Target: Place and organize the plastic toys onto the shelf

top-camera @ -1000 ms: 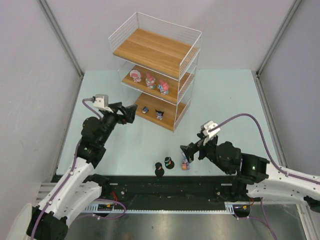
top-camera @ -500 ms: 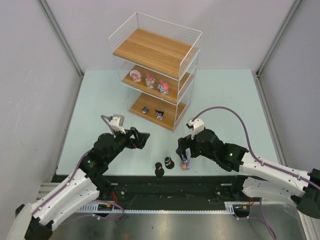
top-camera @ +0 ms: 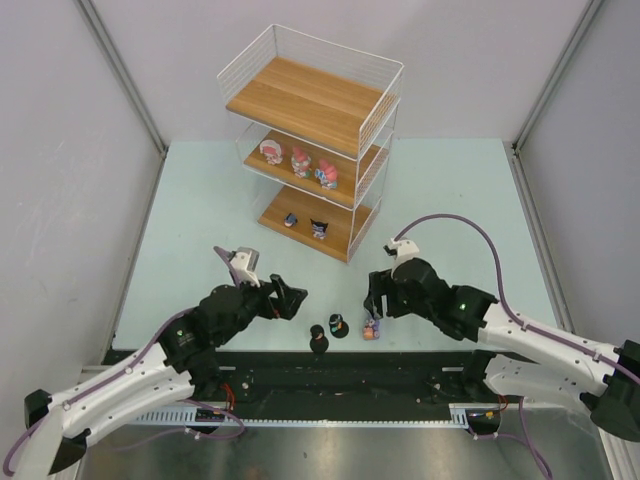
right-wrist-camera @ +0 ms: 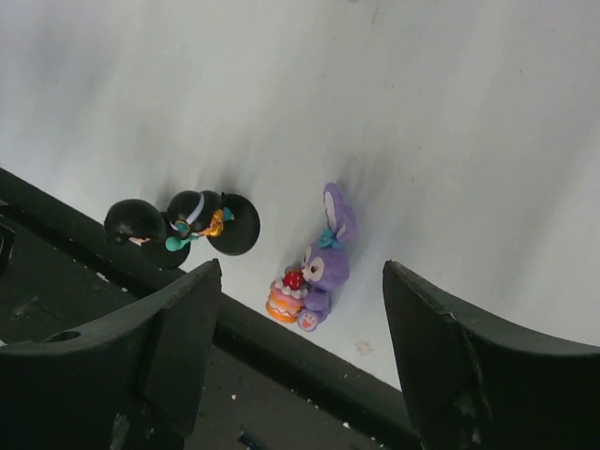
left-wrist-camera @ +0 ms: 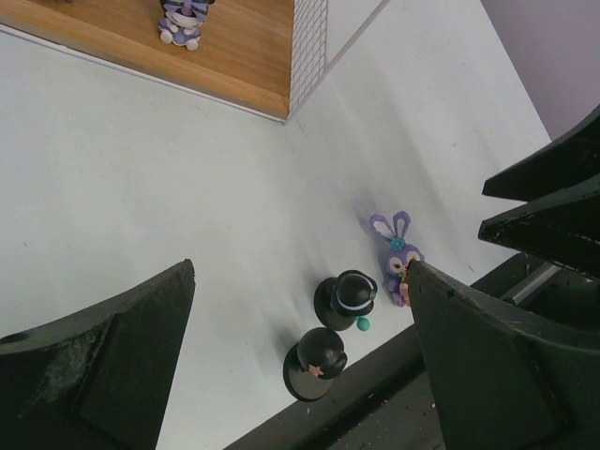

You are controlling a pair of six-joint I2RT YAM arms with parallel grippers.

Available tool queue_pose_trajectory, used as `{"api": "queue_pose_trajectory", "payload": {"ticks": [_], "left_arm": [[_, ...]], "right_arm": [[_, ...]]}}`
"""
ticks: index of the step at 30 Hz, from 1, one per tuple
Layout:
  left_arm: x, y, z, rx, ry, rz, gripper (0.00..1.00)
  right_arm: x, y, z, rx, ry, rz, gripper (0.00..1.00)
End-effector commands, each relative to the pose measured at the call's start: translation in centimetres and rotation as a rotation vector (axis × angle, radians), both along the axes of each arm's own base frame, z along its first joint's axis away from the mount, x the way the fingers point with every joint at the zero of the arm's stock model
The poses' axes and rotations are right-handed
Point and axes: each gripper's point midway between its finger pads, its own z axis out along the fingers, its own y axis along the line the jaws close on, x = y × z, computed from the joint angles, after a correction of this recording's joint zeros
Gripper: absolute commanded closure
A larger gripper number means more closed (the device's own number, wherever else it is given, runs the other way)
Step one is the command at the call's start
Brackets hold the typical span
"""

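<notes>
A pale green worktop (top-camera: 200, 200) sits between plain grey panel walls. The white wire shelf (top-camera: 372, 130) stands at the worktop's far edge. Three pink-and-white figurines (top-camera: 300, 160) are on its middle board and two small ones (top-camera: 304, 224) on the bottom board. Near the worktop's near edge stand two dark figurines on black bases (top-camera: 328, 334), with the purple bunny (right-wrist-camera: 323, 262) just beside them. The left gripper (left-wrist-camera: 300, 267) hangs wide open and empty above the dark pair. The right gripper (right-wrist-camera: 300, 281) hovers over the bunny with its jaws apart, touching nothing.
</notes>
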Motion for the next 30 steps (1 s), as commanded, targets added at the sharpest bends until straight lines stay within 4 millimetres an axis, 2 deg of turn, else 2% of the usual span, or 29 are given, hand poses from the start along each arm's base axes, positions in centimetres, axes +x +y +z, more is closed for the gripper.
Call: {"api": "queue_pose_trajectory", "payload": {"ticks": [1, 5, 8, 17, 30], "left_arm": [[0.5, -0.1, 0.8, -0.035, -0.003, 0.038, 0.00], [0.7, -0.3, 0.8, -0.029, -0.006, 0.036, 0.00], [0.7, -0.5, 0.9, -0.029, -0.004, 0.030, 0.00], [0.8, -0.9, 1.0, -0.035, -0.005, 0.021, 0.00], [0.7, -0.8, 1.1, -0.034, -0.007, 0.018, 0.00]], "right_arm": [[-1.6, -0.6, -2.0, 0.027, 0.124, -0.075, 0.25], [-2.8, -0.9, -3.2, 0.086, 0.189, -0.124, 0.18], [-3.4, -1.4, -4.3, 0.092, 0.219, -0.141, 0.17], [-5.0, -0.5, -6.5, 0.138, 0.309, -0.116, 0.22], [-4.7, 0.9, -8.0, 0.138, 0.321, -0.090, 0.23]]}}
